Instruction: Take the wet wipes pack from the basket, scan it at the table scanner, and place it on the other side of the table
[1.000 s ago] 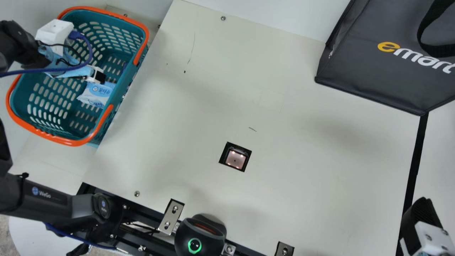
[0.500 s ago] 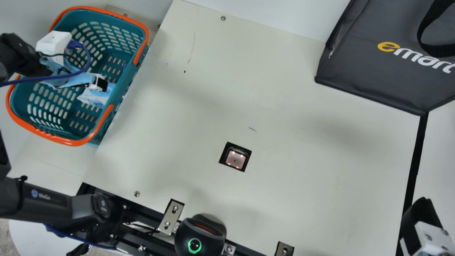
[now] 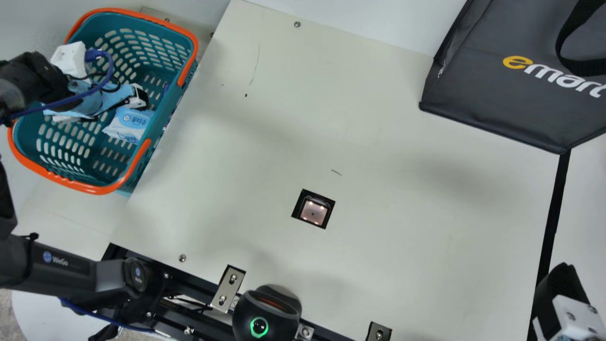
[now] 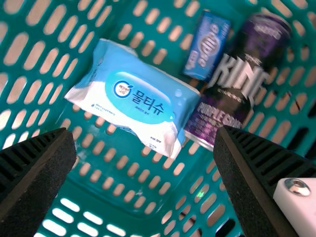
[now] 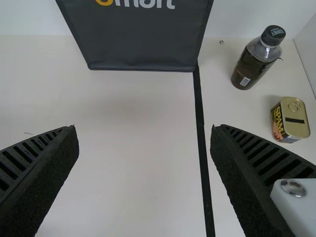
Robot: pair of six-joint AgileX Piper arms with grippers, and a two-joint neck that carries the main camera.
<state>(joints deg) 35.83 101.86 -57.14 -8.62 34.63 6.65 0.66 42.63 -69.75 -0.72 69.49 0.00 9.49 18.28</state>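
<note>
Right now, your wet wipes pack (image 3: 129, 124), a light-blue and white soft plastic packet, lies inside the teal plastic basket (image 3: 94, 182) with orange rim, near the wall facing the table's left edge. Just beside it you have a black and purple metal can (image 4: 244, 74) and a small blue box (image 4: 207, 45). Your left gripper (image 3: 138, 98) hangs over the basket, spread wide and grasping nothing. Your right gripper (image 3: 561, 286), toward the right of the table's near edge, is likewise spread and unloaded.

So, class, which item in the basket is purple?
The can beside the small box; that box is blue, and the wipes pack light blue and white.
</note>
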